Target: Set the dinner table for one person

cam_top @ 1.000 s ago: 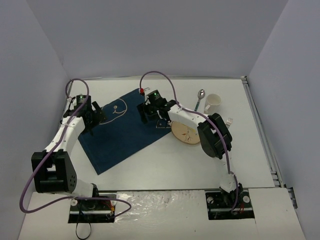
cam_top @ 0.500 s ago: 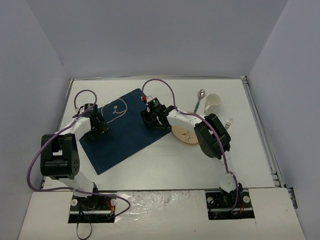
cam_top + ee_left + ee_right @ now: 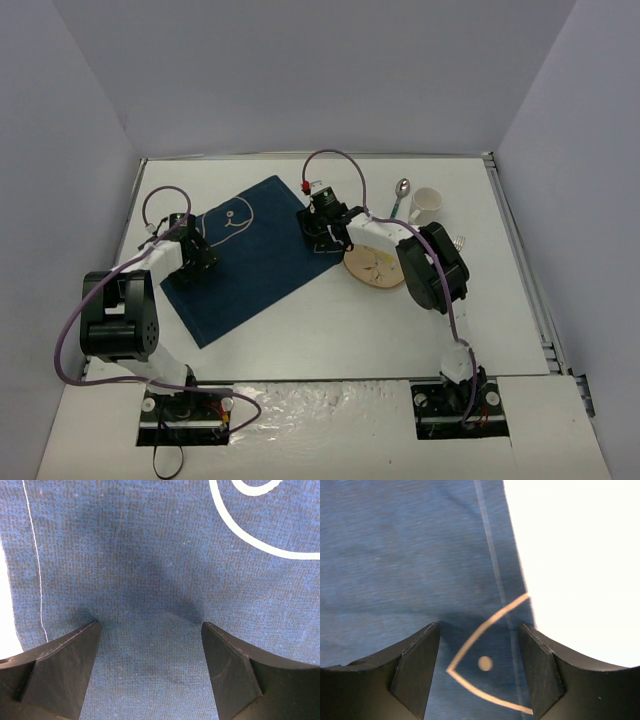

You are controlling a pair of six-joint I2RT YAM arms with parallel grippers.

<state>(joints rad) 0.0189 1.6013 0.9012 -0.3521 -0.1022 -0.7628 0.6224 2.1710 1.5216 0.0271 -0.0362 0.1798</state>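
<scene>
White matte rectangular surface (image 3: 330, 330) underlies everything. Dark blue woven placemat (image 3: 250, 270) with white line drawing lies skewed, left of centre. Left end effector (image 3: 150, 625) spread wide over cloth near stitched hem. Right end effector (image 3: 479, 626) spread wide over opposite edge. Round wooden plate (image 3: 375, 268) just beside.

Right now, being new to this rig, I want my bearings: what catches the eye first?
The blue placemat lies askew on the white table, both open grippers low over it: the left gripper near its left edge, the right gripper at its right edge. Right of it sit a round wooden plate, then a spoon, cup and fork farther out.
</scene>
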